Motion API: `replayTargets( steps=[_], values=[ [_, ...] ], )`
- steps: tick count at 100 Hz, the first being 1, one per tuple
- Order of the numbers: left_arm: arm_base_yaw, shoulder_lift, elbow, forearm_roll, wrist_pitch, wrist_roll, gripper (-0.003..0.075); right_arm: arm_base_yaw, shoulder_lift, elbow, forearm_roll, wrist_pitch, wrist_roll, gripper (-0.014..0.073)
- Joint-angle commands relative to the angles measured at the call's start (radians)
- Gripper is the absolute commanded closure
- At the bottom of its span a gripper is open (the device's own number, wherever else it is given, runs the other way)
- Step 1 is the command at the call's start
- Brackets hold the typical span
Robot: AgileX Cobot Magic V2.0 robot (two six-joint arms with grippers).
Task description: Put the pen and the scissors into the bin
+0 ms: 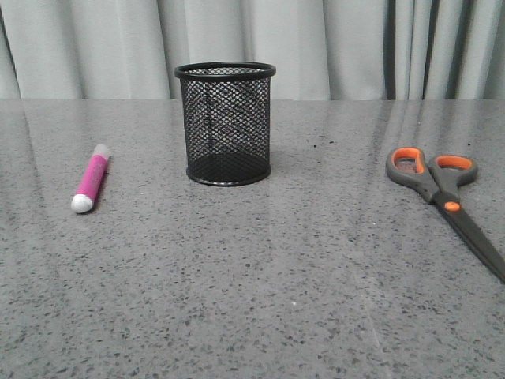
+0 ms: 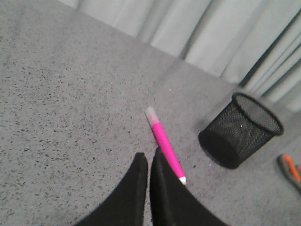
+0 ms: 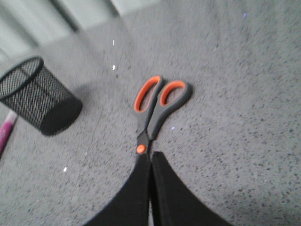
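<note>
1. Right gripper: fingers closed together, nothing between them, above the speckled grey table.
2. Scissors flat on table, blades hidden behind the fingers.
3. Bin upright, apart from scissors.
4. Pen partly visible beside bin.

Ahead of the left claw, only the pen lies on bare table; the bin stands off to one side. The scissors lie just ahead of the right claw.

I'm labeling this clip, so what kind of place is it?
Probably an indoor test tabletop: a grey speckled stone-like table, pale grey pleated curtains behind it, and a lone black wire-mesh pencil cup.
</note>
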Motion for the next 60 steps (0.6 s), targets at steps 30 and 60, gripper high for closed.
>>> replayTargets(
  steps=[30,60],
  values=[
    [-0.003,0.277,-0.249,-0.023,0.172,0.127,0.074,-0.006,0.29,-0.247,-0.007,0.041,-0.032,0.0648],
    [-0.003,0.445,-0.351,-0.049,0.293,0.212,0.0728,-0.002,0.445,-0.349,0.005,0.152,-0.1,0.0482]
  ],
)
